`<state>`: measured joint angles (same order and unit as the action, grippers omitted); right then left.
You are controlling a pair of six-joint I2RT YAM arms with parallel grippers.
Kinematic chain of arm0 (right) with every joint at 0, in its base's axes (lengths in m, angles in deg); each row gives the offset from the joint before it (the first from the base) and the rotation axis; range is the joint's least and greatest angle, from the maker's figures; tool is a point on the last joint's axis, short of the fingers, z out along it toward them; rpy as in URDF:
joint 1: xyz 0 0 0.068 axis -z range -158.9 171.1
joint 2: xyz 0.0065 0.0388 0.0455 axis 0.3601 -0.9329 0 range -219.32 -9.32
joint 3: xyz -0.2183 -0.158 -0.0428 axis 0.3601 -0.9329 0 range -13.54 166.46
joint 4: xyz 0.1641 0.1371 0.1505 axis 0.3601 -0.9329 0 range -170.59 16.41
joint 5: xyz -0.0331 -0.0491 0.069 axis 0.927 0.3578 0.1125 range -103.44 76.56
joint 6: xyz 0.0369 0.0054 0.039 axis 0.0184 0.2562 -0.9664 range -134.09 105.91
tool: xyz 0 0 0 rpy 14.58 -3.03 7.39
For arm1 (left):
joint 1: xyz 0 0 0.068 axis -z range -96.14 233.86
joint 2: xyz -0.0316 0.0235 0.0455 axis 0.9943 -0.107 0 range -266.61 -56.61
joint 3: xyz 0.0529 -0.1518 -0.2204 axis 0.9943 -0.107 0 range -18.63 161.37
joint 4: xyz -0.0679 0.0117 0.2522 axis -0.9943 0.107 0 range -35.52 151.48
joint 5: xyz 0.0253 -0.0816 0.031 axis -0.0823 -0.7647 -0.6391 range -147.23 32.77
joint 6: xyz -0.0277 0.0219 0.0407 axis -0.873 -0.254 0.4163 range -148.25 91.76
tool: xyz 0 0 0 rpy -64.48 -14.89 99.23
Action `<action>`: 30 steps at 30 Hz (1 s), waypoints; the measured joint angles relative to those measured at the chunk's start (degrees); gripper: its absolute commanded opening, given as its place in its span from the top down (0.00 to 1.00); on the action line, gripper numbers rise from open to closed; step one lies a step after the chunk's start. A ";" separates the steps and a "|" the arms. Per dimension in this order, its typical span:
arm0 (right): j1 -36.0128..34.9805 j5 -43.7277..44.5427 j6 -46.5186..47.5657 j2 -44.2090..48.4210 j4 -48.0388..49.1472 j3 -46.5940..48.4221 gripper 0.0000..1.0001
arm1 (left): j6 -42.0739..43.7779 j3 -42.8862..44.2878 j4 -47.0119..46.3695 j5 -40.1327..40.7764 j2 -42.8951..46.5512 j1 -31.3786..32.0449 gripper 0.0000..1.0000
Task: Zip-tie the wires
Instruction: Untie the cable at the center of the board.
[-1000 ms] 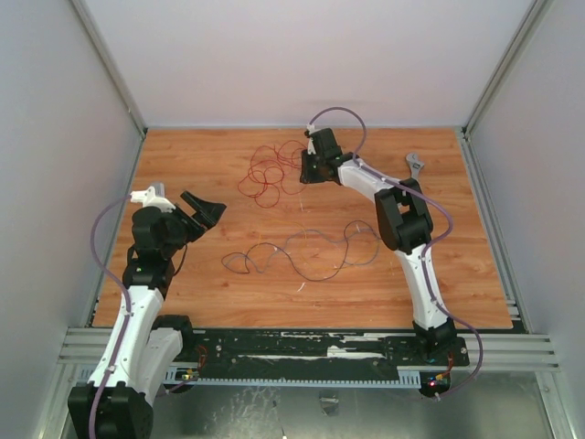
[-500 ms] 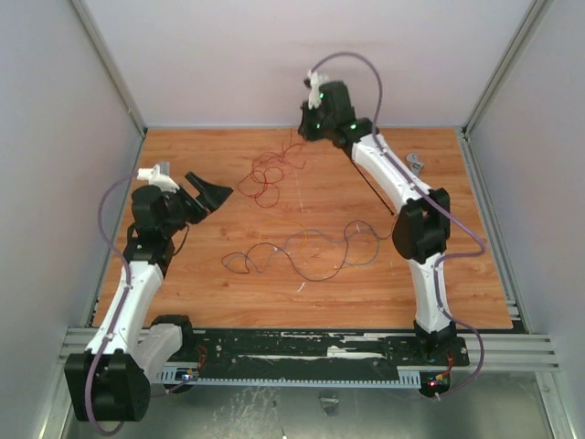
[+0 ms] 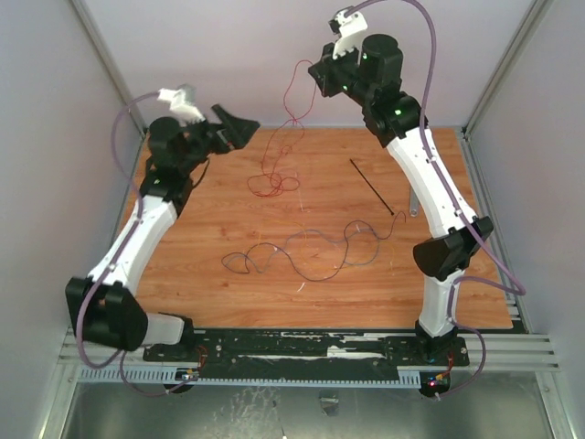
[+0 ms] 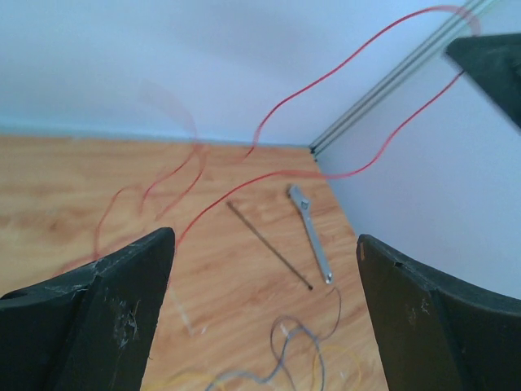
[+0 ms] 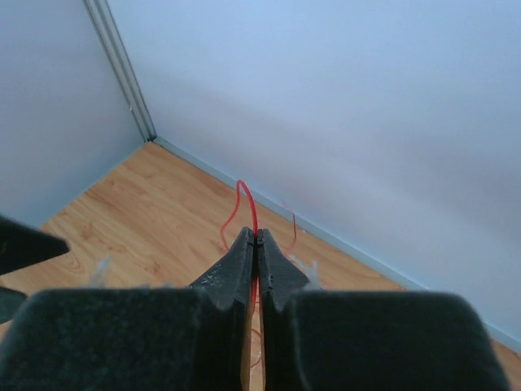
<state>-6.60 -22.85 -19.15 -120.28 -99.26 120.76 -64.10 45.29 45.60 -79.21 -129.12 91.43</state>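
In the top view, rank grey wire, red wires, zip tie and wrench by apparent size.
1. grey wire
2. red wires, held up nearer the camera, so unsure
3. zip tie
Unranked: wrench, mostly hidden behind the right arm.

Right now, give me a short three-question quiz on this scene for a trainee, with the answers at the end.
1. True or false: the right gripper is shut on a red wire.
2. Fill in the word: the left gripper is ____ (open or shut).
3. Pick one: the zip tie is
A) lying flat on the table, with no gripper on it
B) held in the left gripper
C) closed in a loop round the red wire

Key: 1 true; 2 open; 3 A.
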 measured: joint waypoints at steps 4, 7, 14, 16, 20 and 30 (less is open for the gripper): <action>0.09 -1.29 0.70 -0.42 -1.64 -0.87 1.00 | 5.40 9.64 -1.22 4.57 -8.61 7.17 0.02; 0.09 -2.43 0.76 -0.42 -3.02 -1.09 1.00 | 8.94 13.46 -1.86 7.43 -12.92 10.84 0.02; 0.09 -5.09 0.66 0.79 -3.32 -4.26 1.00 | 14.91 21.11 -1.79 14.05 -22.18 15.80 0.06; 0.09 -5.55 0.63 1.73 -3.37 -5.97 1.00 | 15.78 22.99 -1.84 15.30 -24.68 16.37 0.11; 0.09 -6.08 0.59 4.72 -3.65 -9.55 1.00 | 16.37 24.61 -2.84 17.90 -28.30 16.68 0.12; 0.09 -6.78 0.09 12.44 -4.13 -13.88 1.00 | 16.48 25.11 -6.69 23.08 -32.24 16.65 0.51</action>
<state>-6.51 -29.63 -19.07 -107.84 -103.40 106.88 -47.62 70.40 38.91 -56.12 -161.36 108.09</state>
